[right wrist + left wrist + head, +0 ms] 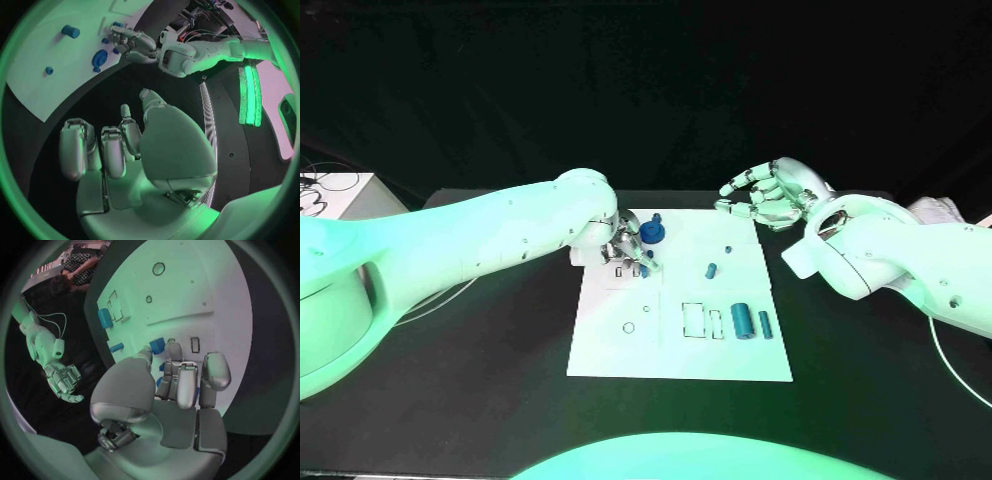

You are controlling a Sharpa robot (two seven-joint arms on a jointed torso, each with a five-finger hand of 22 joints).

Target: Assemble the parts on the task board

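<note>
The white task board point(675, 350) lies in the middle of the black table. My left hand point(620, 240) is down on its far left corner, and its fingers point(186, 380) are still part open over a small blue part point(157, 345). A round blue knob point(655, 232) stands just beside that hand. A short blue peg point(711, 269) lies mid-board and two teal cylinders point(751, 322) lie near the right edge. My right hand point(769, 198) hovers past the board's far right corner, fingers loosely bent, holding nothing.
Rectangular recesses point(692, 318) and a small round hole point(629, 327) mark the board's near half. A white box with cables point(332, 192) stands at the table's far left. Black table surface point(488, 380) surrounds the board.
</note>
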